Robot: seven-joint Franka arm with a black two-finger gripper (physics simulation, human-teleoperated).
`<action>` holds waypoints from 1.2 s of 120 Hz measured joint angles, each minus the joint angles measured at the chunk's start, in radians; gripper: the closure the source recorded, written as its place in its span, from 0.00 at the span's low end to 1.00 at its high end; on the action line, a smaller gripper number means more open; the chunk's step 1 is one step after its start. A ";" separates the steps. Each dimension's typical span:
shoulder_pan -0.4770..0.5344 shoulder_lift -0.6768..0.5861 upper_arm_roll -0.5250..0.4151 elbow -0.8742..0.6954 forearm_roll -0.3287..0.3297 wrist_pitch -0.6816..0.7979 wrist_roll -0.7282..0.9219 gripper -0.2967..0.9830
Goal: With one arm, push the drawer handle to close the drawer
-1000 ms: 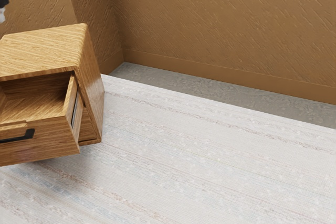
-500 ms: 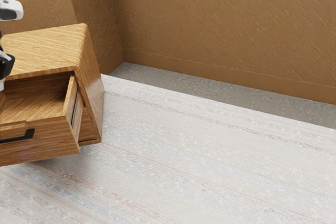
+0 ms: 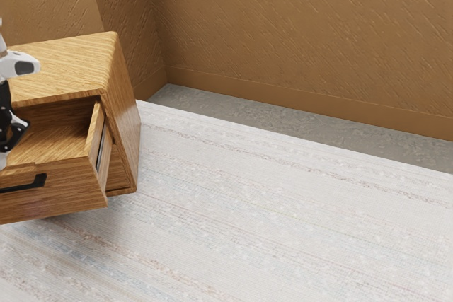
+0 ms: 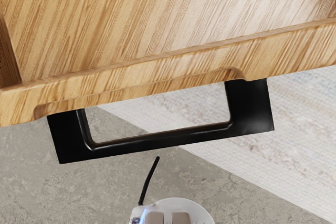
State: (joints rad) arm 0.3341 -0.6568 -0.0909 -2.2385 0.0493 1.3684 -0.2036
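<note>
A drawer [image 3: 71, 187] juts open from its cabinet [image 3: 64, 65], closing left to do, gripper [image 3: 8, 145] near the front-edge handle [image 4: 163, 140], jaws apart or together impossible to tell.

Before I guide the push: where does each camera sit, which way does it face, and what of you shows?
Exterior view: beside the arm, looking down over the cabinet, its open drawer and the rug toward the walls; white and black parts of the arm show at the left edge.
Wrist view: mounted near the arm's end, looking down on the drawer front and black handle; a rounded white part at the lower edge may be mine.
Shared: drawer, handle, rug.
</note>
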 joint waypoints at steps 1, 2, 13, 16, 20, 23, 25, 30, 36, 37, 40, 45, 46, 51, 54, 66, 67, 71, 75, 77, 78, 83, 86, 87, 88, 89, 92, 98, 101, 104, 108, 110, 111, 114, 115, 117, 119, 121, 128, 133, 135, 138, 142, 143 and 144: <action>0.001 0.001 0.001 -0.002 0.000 0.001 -0.005 0.84; 0.003 0.001 0.001 -0.005 0.000 0.001 -0.010 0.84; 0.008 0.000 0.002 -0.035 -0.001 0.008 -0.066 0.84; 0.009 -0.002 0.002 -0.045 -0.001 0.011 -0.080 0.84; 0.009 -0.003 0.002 -0.059 -0.004 0.016 -0.098 0.84; 0.009 -0.005 0.002 -0.068 -0.006 0.019 -0.112 0.84; 0.008 -0.006 0.002 -0.073 -0.008 0.021 -0.121 0.84; 0.007 -0.008 0.003 -0.087 -0.013 0.025 -0.143 0.84; 0.007 -0.012 0.004 -0.098 -0.017 0.028 -0.167 0.84; 0.007 -0.013 0.004 -0.100 -0.018 0.028 -0.171 0.84; 0.007 -0.015 0.004 -0.103 -0.019 0.028 -0.182 0.84; 0.005 -0.017 0.005 -0.109 -0.022 0.029 -0.200 0.85; 0.005 -0.017 0.005 -0.111 -0.022 0.028 -0.204 0.85; 0.004 -0.017 0.005 -0.117 -0.024 0.027 -0.220 0.85; 0.004 -0.018 0.005 -0.121 -0.024 0.026 -0.229 0.85; 0.003 -0.017 0.009 -0.133 -0.026 0.022 -0.263 0.85; 0.003 -0.016 0.009 -0.134 -0.027 0.022 -0.265 0.85; 0.003 -0.015 0.011 -0.137 -0.027 0.022 -0.275 0.85; 0.003 -0.013 0.011 -0.140 -0.028 0.025 -0.285 0.85; 0.003 -0.013 0.011 -0.142 -0.028 0.029 -0.289 0.85; 0.002 -0.012 0.011 -0.144 -0.028 0.031 -0.292 0.85; 0.002 -0.011 0.012 -0.152 -0.028 0.044 -0.303 0.85; 0.002 -0.011 0.012 -0.155 -0.029 0.053 -0.310 0.85; 0.002 -0.011 0.012 -0.155 -0.029 0.056 -0.312 0.85; 0.002 -0.011 0.012 -0.156 -0.029 0.059 -0.314 0.85; 0.002 -0.011 0.012 -0.156 -0.029 0.062 -0.316 0.85; 0.002 -0.011 0.012 -0.158 -0.029 0.071 -0.322 0.85; 0.002 -0.012 0.012 -0.159 -0.029 0.086 -0.333 0.85; 0.002 -0.013 0.012 -0.159 -0.029 0.094 -0.338 0.85; 0.002 -0.013 0.011 -0.159 -0.029 0.101 -0.343 0.85; 0.002 -0.013 0.011 -0.159 -0.029 0.109 -0.350 0.85; 0.002 -0.013 0.011 -0.159 -0.029 0.113 -0.353 0.85; 0.002 -0.012 0.011 -0.159 -0.029 0.114 -0.354 0.85; 0.002 -0.011 0.011 -0.159 -0.029 0.120 -0.359 0.85; 0.001 -0.011 0.011 -0.159 -0.029 0.121 -0.360 0.85; 0.002 -0.010 0.011 -0.159 -0.029 0.125 -0.363 0.85; 0.002 -0.009 0.011 -0.160 -0.028 0.128 -0.366 0.85; 0.002 -0.008 0.011 -0.160 -0.028 0.130 -0.369 0.85; 0.002 -0.004 0.012 -0.161 -0.027 0.138 -0.379 0.85; 0.005 -0.003 0.012 -0.163 -0.026 0.143 -0.386 0.85; 0.006 -0.002 0.013 -0.164 -0.025 0.145 -0.388 0.85; 0.008 0.001 0.013 -0.164 -0.025 0.147 -0.392 0.85; 0.008 0.003 0.014 -0.165 -0.023 0.153 -0.397 0.85; 0.009 0.004 0.015 -0.165 -0.023 0.155 -0.398 0.85; 0.009 0.004 0.015 -0.165 -0.022 0.156 -0.400 0.85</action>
State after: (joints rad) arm 0.3428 -0.6529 -0.0756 -2.4037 0.0269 1.5246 -0.6032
